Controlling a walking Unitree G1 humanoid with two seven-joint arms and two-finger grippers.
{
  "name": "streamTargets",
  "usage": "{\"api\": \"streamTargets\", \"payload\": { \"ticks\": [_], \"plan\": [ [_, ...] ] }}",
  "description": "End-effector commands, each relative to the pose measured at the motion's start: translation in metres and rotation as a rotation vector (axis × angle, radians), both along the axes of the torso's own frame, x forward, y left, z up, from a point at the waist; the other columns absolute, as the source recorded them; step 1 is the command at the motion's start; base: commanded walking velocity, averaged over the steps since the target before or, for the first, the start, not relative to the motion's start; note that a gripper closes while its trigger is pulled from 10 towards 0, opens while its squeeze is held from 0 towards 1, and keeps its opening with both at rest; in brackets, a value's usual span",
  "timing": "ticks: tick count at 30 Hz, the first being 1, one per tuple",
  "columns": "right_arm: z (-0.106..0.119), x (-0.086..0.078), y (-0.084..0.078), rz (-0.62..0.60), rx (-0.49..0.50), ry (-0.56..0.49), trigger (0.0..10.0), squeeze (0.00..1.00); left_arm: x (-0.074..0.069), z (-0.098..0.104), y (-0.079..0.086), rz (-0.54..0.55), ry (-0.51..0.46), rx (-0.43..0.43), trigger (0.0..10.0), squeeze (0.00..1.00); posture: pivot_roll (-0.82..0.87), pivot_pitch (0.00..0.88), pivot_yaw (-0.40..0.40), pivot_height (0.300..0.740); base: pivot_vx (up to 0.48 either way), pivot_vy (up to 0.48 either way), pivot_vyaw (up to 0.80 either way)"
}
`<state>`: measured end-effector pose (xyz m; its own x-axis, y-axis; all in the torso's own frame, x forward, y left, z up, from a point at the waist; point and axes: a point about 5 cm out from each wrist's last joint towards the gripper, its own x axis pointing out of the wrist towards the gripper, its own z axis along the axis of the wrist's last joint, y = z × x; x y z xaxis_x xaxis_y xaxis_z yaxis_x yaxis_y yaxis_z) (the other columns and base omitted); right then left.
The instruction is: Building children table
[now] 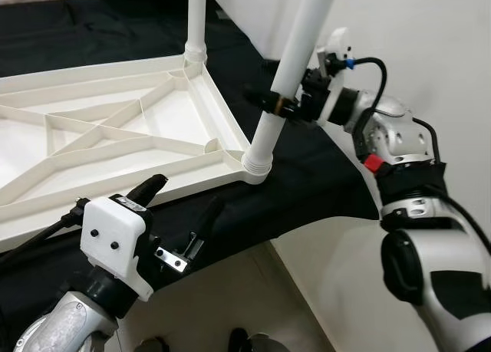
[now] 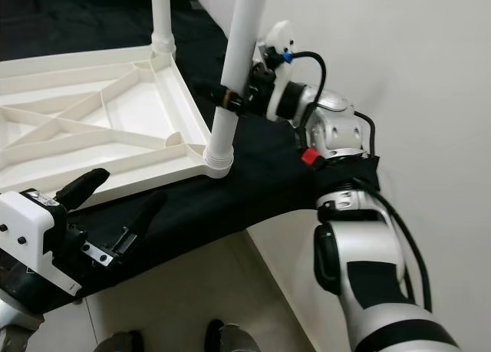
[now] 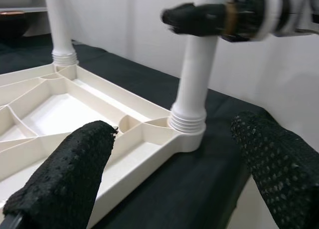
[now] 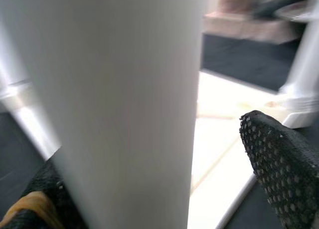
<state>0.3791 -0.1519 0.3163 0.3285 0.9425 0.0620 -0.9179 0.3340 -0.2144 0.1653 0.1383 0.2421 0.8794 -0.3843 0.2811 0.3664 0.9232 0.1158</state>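
Left gripper (image 1: 182, 214): fingers spread, empty, hovering just short of the upturned tabletop (image 1: 115, 129) (ribbed underside up) on black cloth (image 1: 307, 183). Table leg (image 1: 288, 76): ahead and right of it, seated in the near corner socket (image 1: 257, 166), long axis tilted. Right gripper (image 1: 278, 103): open around the leg's shaft, the nearer arm.

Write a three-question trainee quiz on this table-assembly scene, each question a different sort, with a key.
1. True or false: the right claw grips the table leg standing in the tabletop's near corner socket.
2. How many legs stand upright on the tabletop? A) one B) two C) four
3. Fill in: the left claw is ____ and holds nothing.

Key: 1 false; 2 C; 3 open.
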Motion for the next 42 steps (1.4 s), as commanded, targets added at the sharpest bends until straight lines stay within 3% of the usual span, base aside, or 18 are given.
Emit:
{"api": "streamTargets", "payload": {
  "ticks": [1, 11, 12, 24, 26, 27, 34, 35, 37, 38, 39, 40, 41, 42],
  "plan": [
    [0.007, -0.003, -0.006, 0.085, -0.037, -0.006, 10.0, 0.00, -0.003, -0.001, -0.002, -0.017, 0.006, -0.007, 10.0, 0.00, 0.16, 0.248, -0.180, 0.740, 0.000, 0.000, 0.00],
    [0.015, -0.001, -0.018, 0.101, -0.028, -0.011, 10.0, 0.00, -0.005, -0.003, -0.003, -0.020, 0.012, -0.011, 10.0, 0.00, 0.16, 0.258, -0.182, 0.740, 0.000, 0.000, 0.00],
    [0.013, -0.001, -0.016, 0.125, -0.006, -0.002, 0.0, 0.00, -0.006, -0.004, -0.005, -0.031, 0.020, -0.013, 10.0, 0.00, 0.16, 0.258, -0.178, 0.740, 0.000, 0.000, 0.00],
    [0.003, -0.003, -0.018, 0.169, 0.000, 0.031, 0.0, 0.00, -0.006, -0.004, -0.006, -0.040, 0.025, -0.015, 10.0, 0.00, 0.15, 0.255, -0.179, 0.740, 0.000, 0.000, 0.00],
    [-0.013, -0.001, -0.020, 0.109, 0.029, 0.060, 0.0, 0.00, -0.006, -0.004, -0.005, -0.040, 0.023, -0.016, 10.0, 0.00, 0.15, 0.258, -0.181, 0.740, 0.000, 0.000, 0.00],
    [-0.029, 0.002, -0.017, 0.010, 0.063, 0.079, 0.0, 0.00, -0.006, -0.004, -0.005, -0.039, 0.023, -0.016, 10.0, 0.00, 0.15, 0.260, -0.182, 0.740, 0.000, 0.000, 0.00],
    [-0.029, 0.002, -0.017, 0.010, 0.063, 0.079, 0.0, 0.00, -0.006, -0.004, -0.005, -0.039, 0.023, -0.016, 10.0, 0.00, 0.15, 0.260, -0.182, 0.740, 0.000, 0.000, 0.00],
    [-0.039, 0.004, -0.016, -0.060, 0.086, 0.090, 0.0, 0.00, -0.006, -0.004, -0.004, -0.037, 0.023, -0.016, 10.0, 0.00, 0.15, 0.260, -0.182, 0.740, 0.000, 0.000, 0.00],
    [-0.039, 0.004, -0.016, -0.060, 0.086, 0.090, 0.0, 0.00, -0.006, -0.004, -0.004, -0.037, 0.023, -0.016, 10.0, 0.00, 0.15, 0.260, -0.182, 0.740, 0.000, 0.000, 0.00],
    [-0.088, 0.000, 0.022, -0.320, 0.021, 0.193, 0.0, 0.00, -0.005, -0.002, -0.003, -0.038, 0.018, -0.015, 10.0, 0.00, 0.15, 0.221, -0.165, 0.740, 0.000, 0.000, 0.00],
    [-0.110, -0.008, 0.038, -0.546, -0.004, 0.220, 0.0, 0.00, -0.003, 0.000, -0.002, -0.038, 0.016, -0.013, 10.0, 0.00, 0.14, 0.204, -0.162, 0.740, 0.000, 0.000, 0.00],
    [-0.120, -0.015, 0.046, -0.696, -0.018, 0.226, 0.0, 0.00, -0.002, 0.001, -0.002, -0.039, 0.014, -0.011, 10.0, 0.00, 0.14, 0.206, -0.164, 0.740, 0.000, 0.000, 0.00],
    [-0.120, -0.015, 0.046, -0.696, -0.018, 0.226, 0.0, 0.00, -0.002, 0.001, -0.002, -0.039, 0.014, -0.011, 10.0, 0.00, 0.14, 0.206, -0.164, 0.740, 0.000, 0.000, 0.00],
    [-0.118, -0.012, 0.045, -0.789, -0.012, 0.211, 0.0, 0.00, -0.002, 0.001, -0.001, -0.032, 0.015, -0.003, 10.0, 0.00, 0.14, 0.206, -0.163, 0.740, 0.000, 0.000, 0.00]
  ]
}}
